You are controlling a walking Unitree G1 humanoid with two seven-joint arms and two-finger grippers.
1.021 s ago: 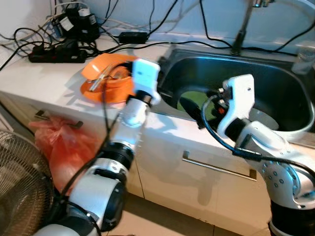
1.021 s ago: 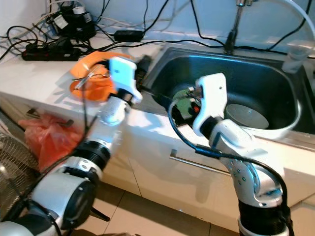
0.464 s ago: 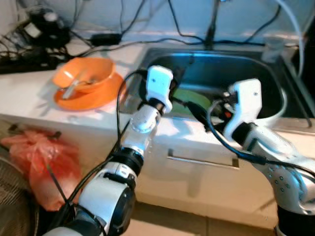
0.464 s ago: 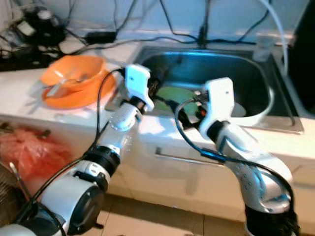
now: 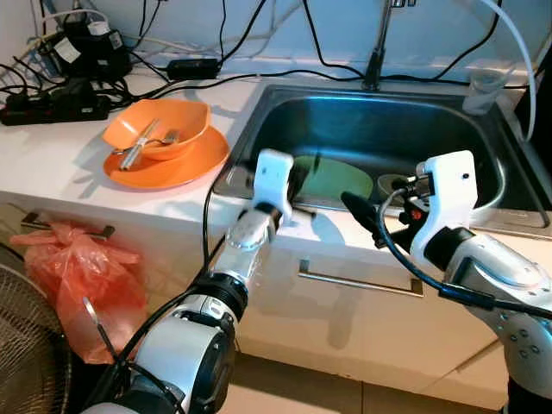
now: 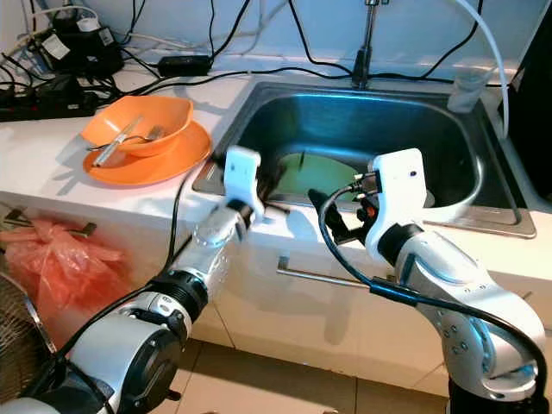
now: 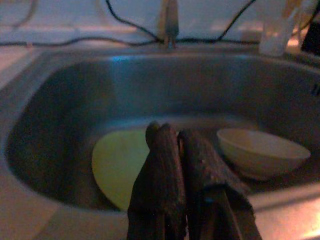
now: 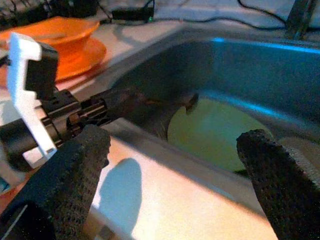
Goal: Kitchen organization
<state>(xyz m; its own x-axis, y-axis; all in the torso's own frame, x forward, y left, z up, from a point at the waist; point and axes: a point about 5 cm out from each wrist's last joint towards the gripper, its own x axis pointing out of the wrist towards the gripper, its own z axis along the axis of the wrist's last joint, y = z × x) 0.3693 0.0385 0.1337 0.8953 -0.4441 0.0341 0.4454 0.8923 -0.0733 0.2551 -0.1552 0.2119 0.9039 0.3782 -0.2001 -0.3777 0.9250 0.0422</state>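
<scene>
Left eye view now takes in the sink (image 5: 483,185) and, as 1 s ago, the table's (image 5: 52,147) left end w/ cables and power strip; whole picture shifted a little, so that's the camera turning, not things moving. Both arms were already in view. Left hand (image 7: 182,150) sat up by the orange bowl (image 5: 159,134) before; now it's at the sink's front rim, its two black fingers pressed together, pinching nothing, aimed at the yellow-green plate (image 7: 120,165) on the sink floor. Right hand (image 8: 170,165) hovers just outside the front rim, fingers spread wide, nothing between them.

Task things: yellow-green plate lies in the sink, white bowl (image 7: 260,152) just beside it. Orange bowl w/ cutlery sits on the orange plate (image 5: 185,164) on the table, well apart from both hands.

Judgement: approach is done, the sink dishes are prob. the target, not the orange set. Next needs left fingers opening before any reach down to the plate.
</scene>
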